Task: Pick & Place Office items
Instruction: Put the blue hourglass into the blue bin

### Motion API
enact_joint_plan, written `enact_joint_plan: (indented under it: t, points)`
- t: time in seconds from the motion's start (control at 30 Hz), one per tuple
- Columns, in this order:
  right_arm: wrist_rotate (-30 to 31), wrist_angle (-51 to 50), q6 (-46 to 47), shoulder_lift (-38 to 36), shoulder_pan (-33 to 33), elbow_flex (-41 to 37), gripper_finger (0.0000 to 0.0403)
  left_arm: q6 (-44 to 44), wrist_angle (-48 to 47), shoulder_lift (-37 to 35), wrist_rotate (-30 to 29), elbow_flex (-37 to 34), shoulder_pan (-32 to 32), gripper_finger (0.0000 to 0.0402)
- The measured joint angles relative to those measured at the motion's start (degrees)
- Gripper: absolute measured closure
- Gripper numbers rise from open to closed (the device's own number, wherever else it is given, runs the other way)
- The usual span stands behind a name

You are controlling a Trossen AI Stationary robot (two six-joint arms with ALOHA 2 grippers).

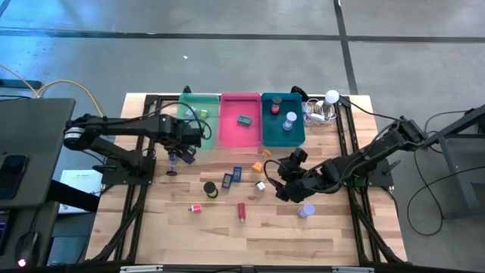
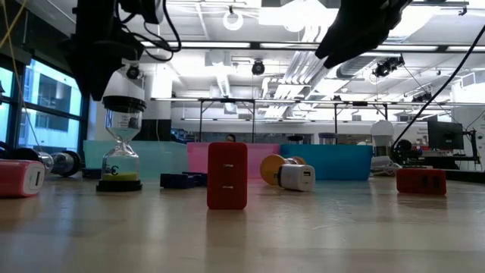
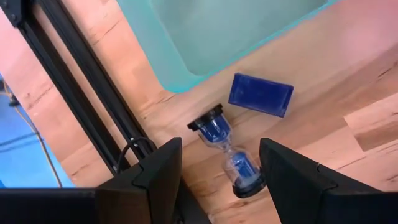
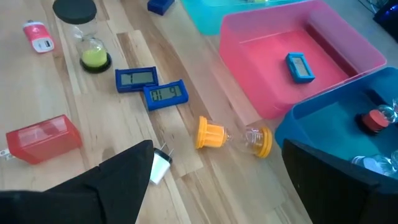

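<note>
The office items lie scattered on the wooden table. My left gripper (image 3: 219,147) hangs open above a blue hourglass (image 3: 227,151) that lies on its side near the green tray (image 3: 205,43); it touches nothing. A blue rectangular item (image 3: 261,94) lies flat beside that hourglass. My right gripper (image 4: 217,149) stands open over the table's middle (image 1: 274,182), above a white charger (image 4: 160,167) and near an orange hourglass (image 4: 233,137) that lies on its side. Two blue timers (image 4: 152,86) lie flat, a red block (image 4: 43,138) lies farther off, and a black-topped hourglass with green sand (image 4: 87,37) stands upright.
The green (image 1: 198,117), pink (image 1: 240,119) and teal (image 1: 283,119) trays stand side by side at the far edge; the pink one holds a blue timer (image 4: 300,67). A white ball with cables (image 1: 330,98) sits far right. A lavender cylinder (image 1: 305,210) stands near my right arm.
</note>
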Motion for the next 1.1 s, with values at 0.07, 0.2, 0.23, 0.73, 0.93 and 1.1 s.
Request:
enact_joint_plan:
  t: [0.07,0.2,0.23,0.73,0.93,1.1]
  points:
    - [-0.1,0.0,0.3,0.1,0.0,0.0,0.0059,-0.5,-0.2,0.0,-0.6,0.0,-1.0,0.0196]
    - [-0.2,0.0,0.4,0.1,0.0,0.0,0.0059,1.2,-0.8,-0.2,-0.1,-1.5,0.0,0.0196]
    - [-0.2,0.0,0.4,0.1,0.2,0.0,0.0059,2.4,-1.2,-0.4,0.6,-2.1,1.0,0.0196]
    - [0.0,0.0,1.5,0.1,2.6,0.0,0.0059,0.3,3.9,-12.6,9.6,-12.9,15.9,0.0196]
    - [0.2,-0.1,1.0,0.1,2.6,0.0,0.0059,-6.7,7.3,-14.6,9.3,-15.0,9.5,0.0196]
    - [0.2,-0.1,1.0,0.1,2.6,0.0,0.0059,-10.1,9.1,-13.4,6.7,-16.1,5.8,0.0196]
